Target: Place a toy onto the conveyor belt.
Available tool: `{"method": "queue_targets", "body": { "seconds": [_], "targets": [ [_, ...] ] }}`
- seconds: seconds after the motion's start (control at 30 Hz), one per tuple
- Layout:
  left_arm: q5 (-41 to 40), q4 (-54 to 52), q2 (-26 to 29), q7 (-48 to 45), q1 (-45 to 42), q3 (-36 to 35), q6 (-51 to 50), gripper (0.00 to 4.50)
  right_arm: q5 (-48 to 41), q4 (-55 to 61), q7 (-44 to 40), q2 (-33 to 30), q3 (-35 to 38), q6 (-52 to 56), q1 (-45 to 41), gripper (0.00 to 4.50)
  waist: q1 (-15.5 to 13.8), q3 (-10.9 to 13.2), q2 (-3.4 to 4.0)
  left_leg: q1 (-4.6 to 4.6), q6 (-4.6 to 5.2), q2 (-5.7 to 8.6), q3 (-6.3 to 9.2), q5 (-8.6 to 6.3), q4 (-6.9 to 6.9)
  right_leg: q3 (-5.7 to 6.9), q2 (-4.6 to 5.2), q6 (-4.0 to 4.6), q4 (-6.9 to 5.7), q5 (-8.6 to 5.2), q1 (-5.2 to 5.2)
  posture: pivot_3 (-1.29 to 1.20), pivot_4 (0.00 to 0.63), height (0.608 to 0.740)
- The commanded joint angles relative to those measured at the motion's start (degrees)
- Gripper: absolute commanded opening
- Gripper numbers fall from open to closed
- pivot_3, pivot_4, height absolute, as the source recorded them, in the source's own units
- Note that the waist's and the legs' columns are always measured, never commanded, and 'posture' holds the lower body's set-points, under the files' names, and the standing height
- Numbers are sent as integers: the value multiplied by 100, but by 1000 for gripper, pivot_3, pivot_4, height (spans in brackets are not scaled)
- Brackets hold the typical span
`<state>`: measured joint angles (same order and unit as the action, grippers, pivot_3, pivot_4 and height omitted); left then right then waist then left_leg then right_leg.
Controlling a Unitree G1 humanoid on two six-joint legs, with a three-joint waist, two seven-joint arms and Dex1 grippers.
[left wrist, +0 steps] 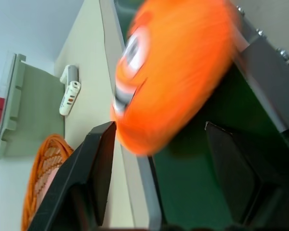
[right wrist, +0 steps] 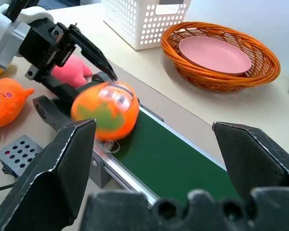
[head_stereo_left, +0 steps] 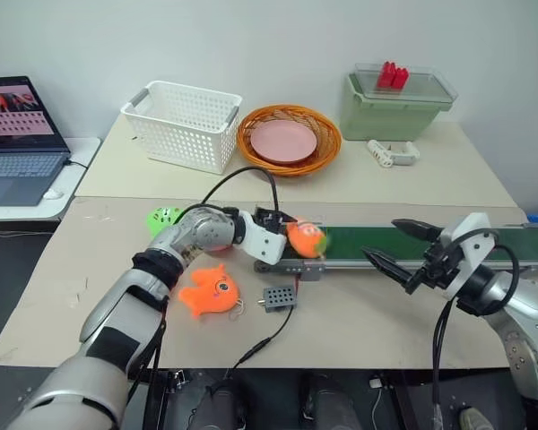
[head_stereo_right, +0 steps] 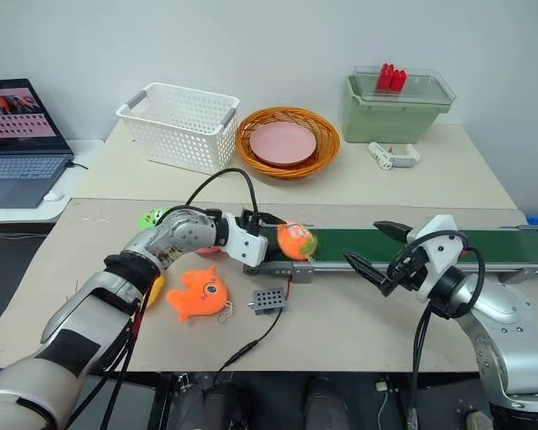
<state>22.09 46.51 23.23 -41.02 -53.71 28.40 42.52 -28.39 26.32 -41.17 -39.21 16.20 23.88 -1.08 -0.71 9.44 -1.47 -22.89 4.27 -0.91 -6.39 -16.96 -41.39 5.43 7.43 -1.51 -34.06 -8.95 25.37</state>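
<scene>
Left gripper (right wrist: 82,60) stands at the near end of the conveyor belt (head_stereo_right: 448,242), fingers spread apart, with the toy (head_stereo_right: 295,240) just off their tips. In the right wrist view the toy sits at the belt's end, over the green surface and beside the frame rail; whether it rests fully on the belt or is dropping onto it cannot be settled, since it appears smeared in the left wrist view. One black finger (left wrist: 94,168) lies just beside the toy's edge; contact cannot be confirmed.

Right gripper (head_stereo_left: 402,251) hangs over the belt further along, fingers wide apart, holding nothing, well apart from the toy.

Judgement: the release step is in hand. To finish it cleanly, the left gripper should back straight away from the toy with its fingers kept wide, so that neither tip drags the plush off the belt's end or over the rail. The right arm should stay open over the belt, ready to take the toy.

Obscured: the toy's underside and its seat on the belt. A pink plush (right wrist: 79,70) lies mostly behind the left gripper. The orange fish (head_stereo_left: 208,290) and a small grey box (head_stereo_left: 279,296) lie on the table near the belt, uninvolved
</scene>
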Motion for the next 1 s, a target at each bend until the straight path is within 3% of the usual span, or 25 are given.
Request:
{"method": "queue_targets", "body": {
  "seconds": [0.03, 0.4, 0.57, 0.73, 0.9, 1.0],
  "targets": [
    [-211, -369, 127, -270, 79, -157, -176, 3162, -83, 14, -28, -2, 37, -54, -114, 4500, -1, 0, 0, 0, 0, 0, 0, 0, 0, 0, 0, 0, 0, 0, 0, 0, 150, 740],
    [-648, -1163, 414, -714, 404, -548, -914, 3162, -42, -194, -103, 9, -104, -132, -299, 4500, -1, 0, 1, -9, 5, 0, 2, -3, -21, 0, 0, -4, -2, 3, 0, 0, 150, 740],
    [-1654, -1951, 865, -517, 909, -1830, -2768, 3162, -44, -240, -187, -80, -47, -105, -351, 4500, 42, 0, 2, -14, 6, -2, 0, -3, -27, -3, 0, -7, -4, 5, 6, 0, 150, 740],
    [-2455, -3187, 834, 302, 1695, -3090, -4601, 3162, 44, -141, -5, -88, -88, -53, -605, 4500, 28, 0, 4, -6, -18, -2, 4, 10, -27, -2, -1, -11, -4, 5, -6, 0, 150, 740],
    [-3174, -4921, 355, 1589, 2895, -4441, -6411, 3162, 123, 188, 1189, 612, -421, 349, -1473, 4500, 66, 0, 5, -1, -40, 0, 2, 22, -30, -14, 0, -19, -3, 10, -8, 0, 150, 740],
    [-3481, -5594, 37, 2222, 3383, -5103, -7001, 3162, 235, 187, 2047, 1306, -572, 614, -1723, 4500, 62, 0, 5, 1, -52, -3, 7, 27, -27, -11, -2, -17, -9, 10, -8, 0, 150, 740]
  ]
}}
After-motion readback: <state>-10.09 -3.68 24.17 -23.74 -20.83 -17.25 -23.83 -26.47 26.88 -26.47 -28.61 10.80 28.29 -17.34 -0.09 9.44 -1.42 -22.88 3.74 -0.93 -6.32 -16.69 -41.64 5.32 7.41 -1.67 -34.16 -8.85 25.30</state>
